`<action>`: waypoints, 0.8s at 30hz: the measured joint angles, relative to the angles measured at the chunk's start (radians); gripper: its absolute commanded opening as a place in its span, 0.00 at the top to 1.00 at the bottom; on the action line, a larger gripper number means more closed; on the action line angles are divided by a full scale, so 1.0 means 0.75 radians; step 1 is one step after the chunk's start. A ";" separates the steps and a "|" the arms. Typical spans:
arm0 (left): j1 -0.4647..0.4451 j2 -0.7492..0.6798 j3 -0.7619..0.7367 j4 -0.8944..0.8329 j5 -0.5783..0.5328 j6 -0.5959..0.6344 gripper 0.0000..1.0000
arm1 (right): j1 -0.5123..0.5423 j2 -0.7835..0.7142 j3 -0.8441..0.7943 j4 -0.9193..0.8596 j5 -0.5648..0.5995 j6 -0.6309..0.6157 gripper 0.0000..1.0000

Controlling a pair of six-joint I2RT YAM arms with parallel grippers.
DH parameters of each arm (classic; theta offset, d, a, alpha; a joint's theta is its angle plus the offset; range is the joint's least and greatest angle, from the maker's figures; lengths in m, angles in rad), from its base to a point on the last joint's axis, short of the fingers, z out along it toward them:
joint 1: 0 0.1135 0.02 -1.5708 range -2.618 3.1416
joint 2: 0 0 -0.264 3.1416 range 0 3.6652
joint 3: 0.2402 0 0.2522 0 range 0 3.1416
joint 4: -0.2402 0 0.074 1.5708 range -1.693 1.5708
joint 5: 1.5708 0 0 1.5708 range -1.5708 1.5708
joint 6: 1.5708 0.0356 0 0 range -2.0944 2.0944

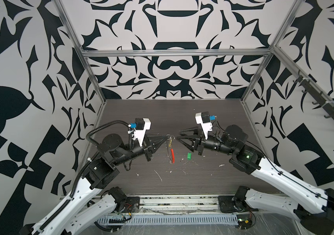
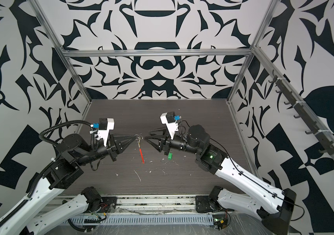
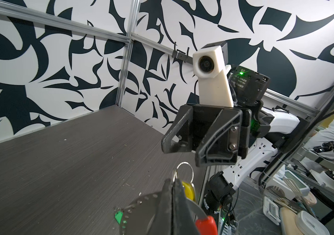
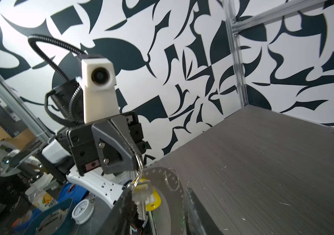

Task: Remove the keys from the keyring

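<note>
Status: left gripper [image 1: 167, 137] is clenched on the thin silver wire keyring [image 1: 170, 138] and holds it up above the dark wood-grain table [image 1: 182, 183]. The ring's long curved pale perforated strip [image 3: 139, 200] hangs down from it, red end [image 1: 173, 156] lowest. Can't tell if that end touches the tabletop. Opposite, the right gripper [image 1: 179, 135] has jaws apart with nothing between them, level with the ring and just beside it.

Step in hand, my read: get the small oblong yellow plastic tag [image 3: 189, 190] off. It hangs on the ring right under the left fingertips, partly behind the strip.

How to do it well:
- Right jaws take the tag's body, not its tiny metal loop, and stay clear of the strip.
- Left pinch sits away from the wire's split so the loop can be walked round and out.
- Use small slow wrist turns. A straight pull likely just drags the ring out of the left grip.

Count:
- Keys: two. The green plastic tag [image 1: 189, 156] lies free on the table below the right arm, well apart from the ring. The yellow one is on the ring.
- Keyring: one, with one strip.
- Wire loops: at least two. A small wire loop [image 4: 170, 180] shows beside the one being pinched. Can't resolve more.
- Grippers: two.
</note>
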 measured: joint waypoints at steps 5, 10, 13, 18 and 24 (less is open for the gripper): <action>0.000 -0.005 -0.005 0.001 -0.059 0.001 1.00 | 0.025 0.024 0.004 0.049 0.083 0.075 0.61; 0.000 -0.013 -0.025 -0.001 -0.108 0.001 1.00 | 0.077 0.085 0.018 0.048 0.146 0.107 0.62; 0.000 -0.013 -0.035 -0.002 -0.128 0.001 1.00 | 0.106 0.110 0.028 0.047 0.178 0.113 0.63; 0.000 -0.013 -0.036 -0.001 -0.140 0.001 1.00 | 0.128 0.120 0.049 0.046 0.211 0.116 0.68; 0.000 -0.014 -0.036 -0.001 -0.141 0.001 1.00 | 0.131 0.136 0.072 0.046 0.228 0.117 0.76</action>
